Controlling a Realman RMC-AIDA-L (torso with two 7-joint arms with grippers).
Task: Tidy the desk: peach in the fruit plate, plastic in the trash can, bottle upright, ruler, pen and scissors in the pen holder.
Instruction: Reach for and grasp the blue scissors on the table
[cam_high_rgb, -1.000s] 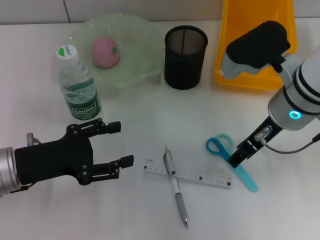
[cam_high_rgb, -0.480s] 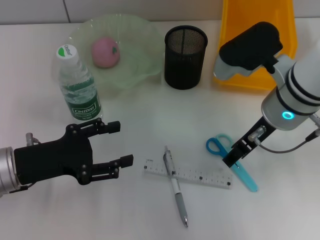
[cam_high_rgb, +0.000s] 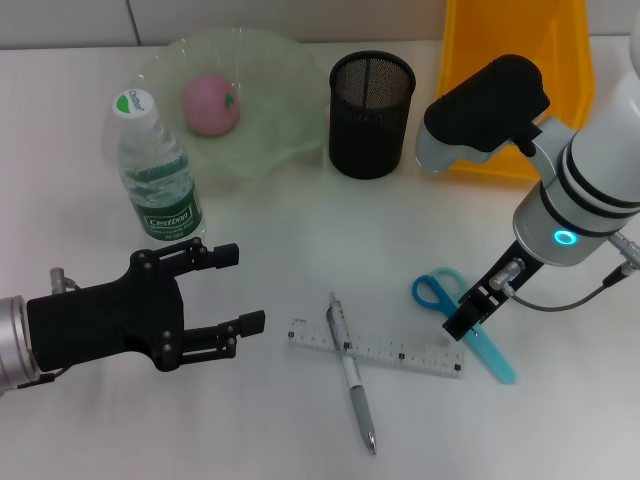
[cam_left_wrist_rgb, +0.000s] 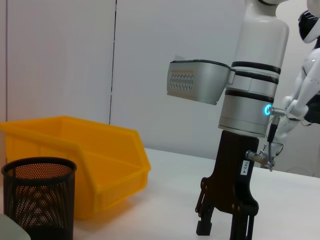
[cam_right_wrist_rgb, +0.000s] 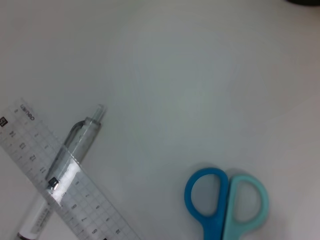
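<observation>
Blue scissors (cam_high_rgb: 440, 292) lie on the white desk at the front right, also in the right wrist view (cam_right_wrist_rgb: 226, 201). My right gripper (cam_high_rgb: 468, 318) hangs just over them, fingers apart as the left wrist view (cam_left_wrist_rgb: 222, 229) shows. A clear ruler (cam_high_rgb: 376, 347) lies over a pen (cam_high_rgb: 352, 376) at front centre; the right wrist view also shows the ruler (cam_right_wrist_rgb: 67, 187) and the pen (cam_right_wrist_rgb: 80, 142). The black mesh pen holder (cam_high_rgb: 372, 100) stands at the back. The peach (cam_high_rgb: 210, 104) sits in the green plate (cam_high_rgb: 270, 60). The bottle (cam_high_rgb: 156, 170) stands upright. My left gripper (cam_high_rgb: 246, 287) is open and empty at the front left.
A yellow bin (cam_high_rgb: 515, 60) stands at the back right behind my right arm, next to the pen holder; both show in the left wrist view, the bin (cam_left_wrist_rgb: 100, 160) and the holder (cam_left_wrist_rgb: 37, 197). The bottle stands close behind my left gripper.
My right arm has shifted a little to the left, bringing its gripper closer over the scissors' handles. The left arm and the objects have not moved.
</observation>
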